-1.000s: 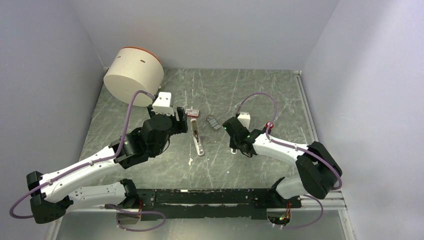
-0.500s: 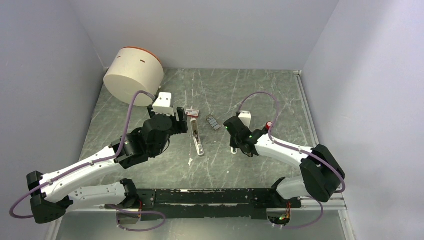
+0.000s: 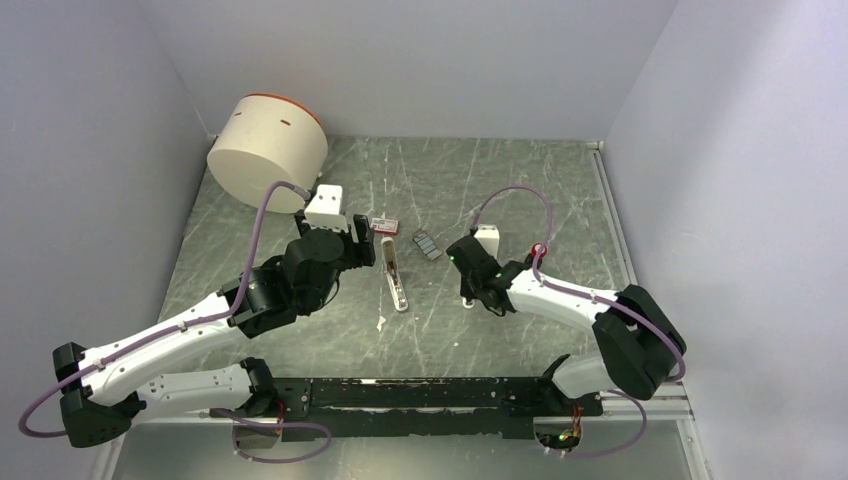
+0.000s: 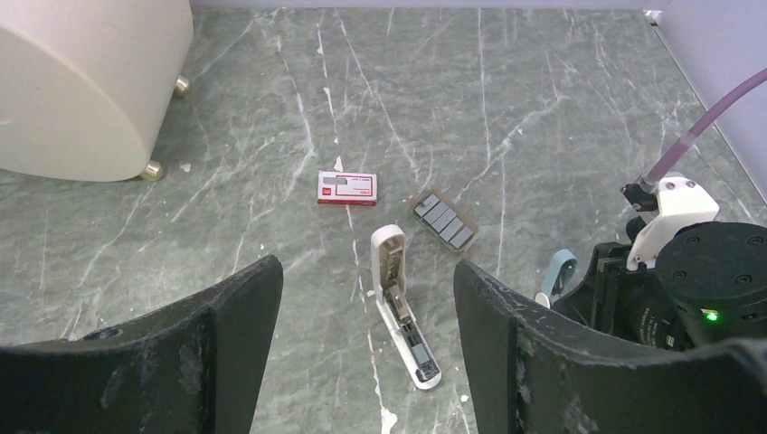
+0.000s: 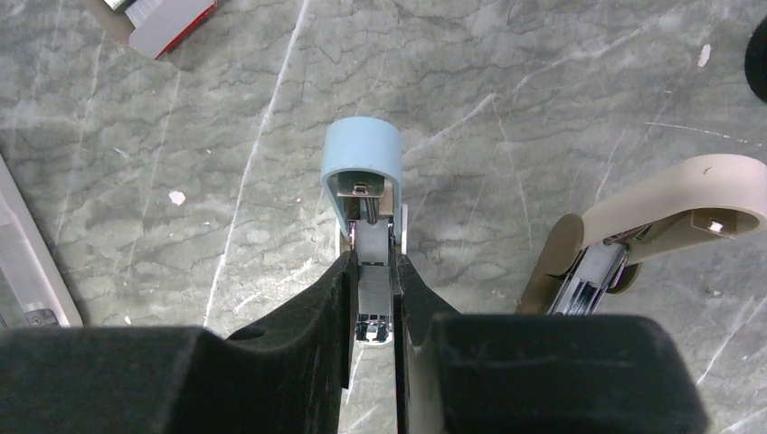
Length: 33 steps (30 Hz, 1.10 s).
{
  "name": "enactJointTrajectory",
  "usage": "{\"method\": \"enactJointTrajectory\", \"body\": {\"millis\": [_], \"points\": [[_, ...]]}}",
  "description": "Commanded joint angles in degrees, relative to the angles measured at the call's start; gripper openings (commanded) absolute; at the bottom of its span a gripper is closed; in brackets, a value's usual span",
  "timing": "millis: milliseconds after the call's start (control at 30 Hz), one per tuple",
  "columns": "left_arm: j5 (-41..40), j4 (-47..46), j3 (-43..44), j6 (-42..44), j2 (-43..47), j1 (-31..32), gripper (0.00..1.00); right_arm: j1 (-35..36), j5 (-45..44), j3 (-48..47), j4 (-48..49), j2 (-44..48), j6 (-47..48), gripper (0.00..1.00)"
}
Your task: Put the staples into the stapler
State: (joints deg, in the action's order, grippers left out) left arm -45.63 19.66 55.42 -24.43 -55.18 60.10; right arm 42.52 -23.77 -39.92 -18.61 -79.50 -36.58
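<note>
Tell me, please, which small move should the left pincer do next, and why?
Probably ease the open left pincer forward toward the grey staple strips in the brown tray: the slim white plastic stapler already lies opened and untouched, and the right pincer is shut on a light-blue-capped metal piece.

You have the stapler (image 4: 404,318), a slim white bar with rounded ends, lying swung open on the table (image 4: 543,108) (its metal channel faces up at the near end). Your staples (image 4: 346,189), a small flat red box with a white label, lie label-up just beyond its far end, not touching it.
</note>
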Motion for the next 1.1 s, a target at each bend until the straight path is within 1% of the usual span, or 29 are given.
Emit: {"method": "enactJointTrajectory", "body": {"millis": [0, 433, 1067], "points": [[-0.53, -0.5, -0.09, -0.45, 0.5, -0.32, 0.74, -0.14, -0.3, 0.62, 1.76, -0.27, 0.59, 0.21], [-0.58, -0.41, -0.16, -0.57, 0.48, -0.33, 0.74, -0.13, -1.14, 0.2, 1.83, 2.6, 0.26, 0.21], [-0.46, -0.49, -0.05, -0.53, 0.09, -0.32, 0.74, 0.01, -0.81, 1.16, 2.18, 0.4, 0.01, 0.2]]}}
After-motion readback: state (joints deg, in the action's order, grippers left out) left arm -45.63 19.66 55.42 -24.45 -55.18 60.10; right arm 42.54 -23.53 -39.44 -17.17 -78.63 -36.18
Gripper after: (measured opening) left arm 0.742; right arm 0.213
